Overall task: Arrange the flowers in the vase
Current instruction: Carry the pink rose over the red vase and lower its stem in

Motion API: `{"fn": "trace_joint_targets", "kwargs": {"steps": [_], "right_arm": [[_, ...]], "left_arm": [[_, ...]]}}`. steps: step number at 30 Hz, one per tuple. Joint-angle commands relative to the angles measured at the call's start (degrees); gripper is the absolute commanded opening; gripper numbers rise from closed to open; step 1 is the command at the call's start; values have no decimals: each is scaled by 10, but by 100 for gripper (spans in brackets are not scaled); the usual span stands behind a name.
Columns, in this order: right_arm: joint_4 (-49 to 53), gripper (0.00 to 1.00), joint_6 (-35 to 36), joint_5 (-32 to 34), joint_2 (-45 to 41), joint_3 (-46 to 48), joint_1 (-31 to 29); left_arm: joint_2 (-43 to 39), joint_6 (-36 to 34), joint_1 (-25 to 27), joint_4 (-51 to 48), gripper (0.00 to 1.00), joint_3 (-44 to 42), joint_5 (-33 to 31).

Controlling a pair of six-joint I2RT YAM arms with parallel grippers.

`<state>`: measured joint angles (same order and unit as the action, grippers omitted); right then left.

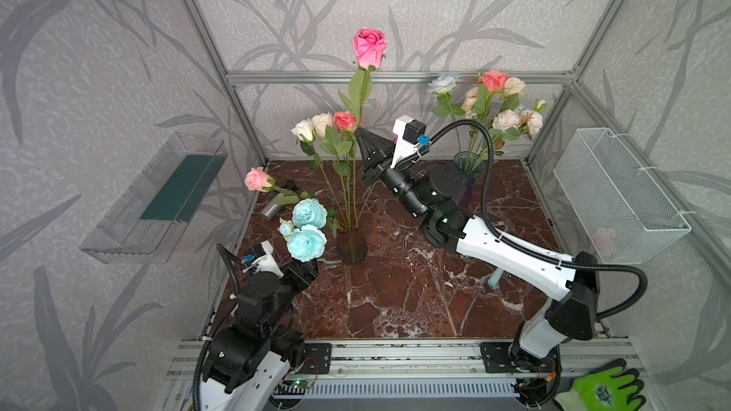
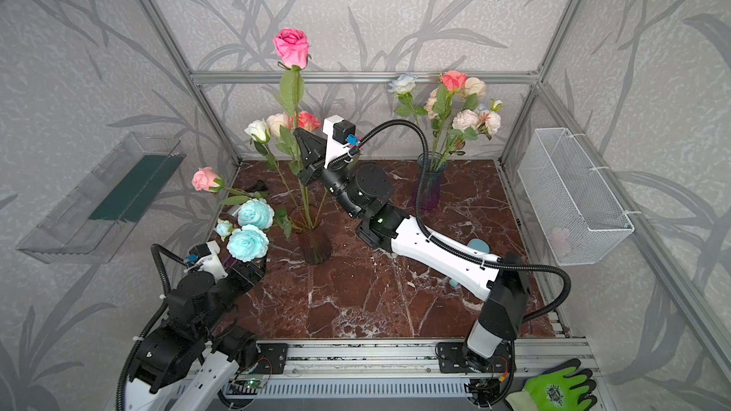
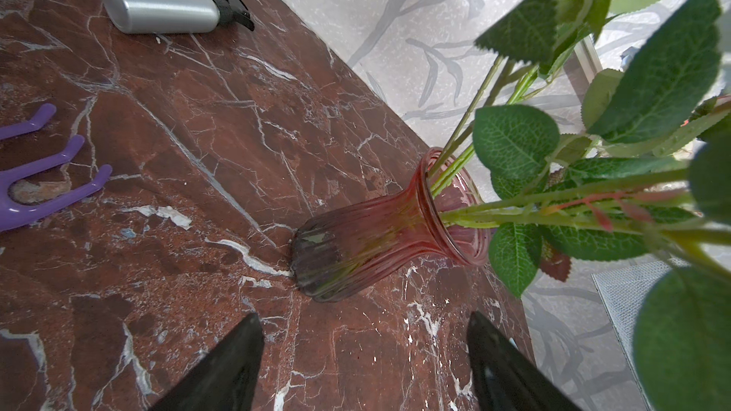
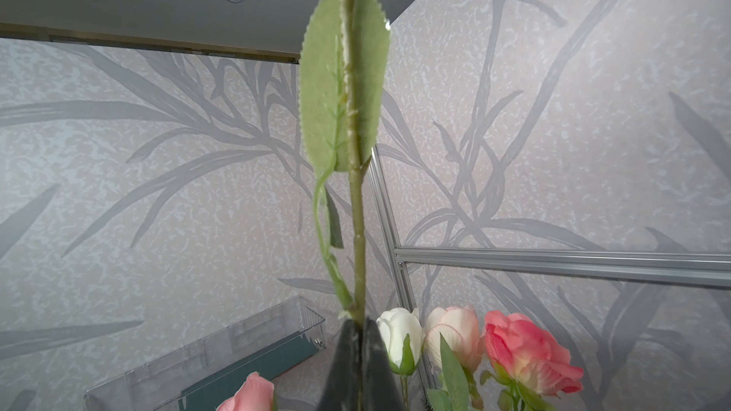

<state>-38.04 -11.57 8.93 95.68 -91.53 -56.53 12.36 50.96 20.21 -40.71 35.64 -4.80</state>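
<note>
A tall pink rose (image 1: 368, 47) stands upright over the reddish glass vase (image 1: 351, 245). My right gripper (image 1: 358, 132) is shut on its green stem (image 4: 358, 231), below a big leaf. White (image 1: 304, 130), cream (image 1: 322, 122) and coral (image 1: 345, 120) roses stand in that vase (image 3: 379, 231). I cannot tell whether the held stem's lower end is inside it. My left gripper (image 3: 364, 316) is open and empty, well above the table, in front and to the left of the vase. Two teal peonies (image 1: 307, 227) hide its fingers in both top views. A pale pink rose (image 1: 257, 179) leans behind them.
A second vase (image 1: 468, 168) with several flowers stands at the back right. A silver spray bottle (image 3: 158, 5) and a purple pronged tool (image 3: 47, 175) lie at the left. A wire basket (image 1: 621, 195) hangs on the right wall, a clear tray (image 1: 158, 195) on the left.
</note>
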Motion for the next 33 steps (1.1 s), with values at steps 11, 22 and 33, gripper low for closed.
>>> {"fn": "trace_joint_targets", "kwargs": {"steps": [11,22,33], "right_arm": [[-65,0,-7,-7,52,-3,17],[-90,0,-8,3,27,144,17],[-19,47,15,49,-50,262,-3]], "left_arm": [[-2,-12,-1,20,82,-14,6],[-2,-7,-1,45,82,-45,10],[39,29,-1,114,81,-113,6]]}}
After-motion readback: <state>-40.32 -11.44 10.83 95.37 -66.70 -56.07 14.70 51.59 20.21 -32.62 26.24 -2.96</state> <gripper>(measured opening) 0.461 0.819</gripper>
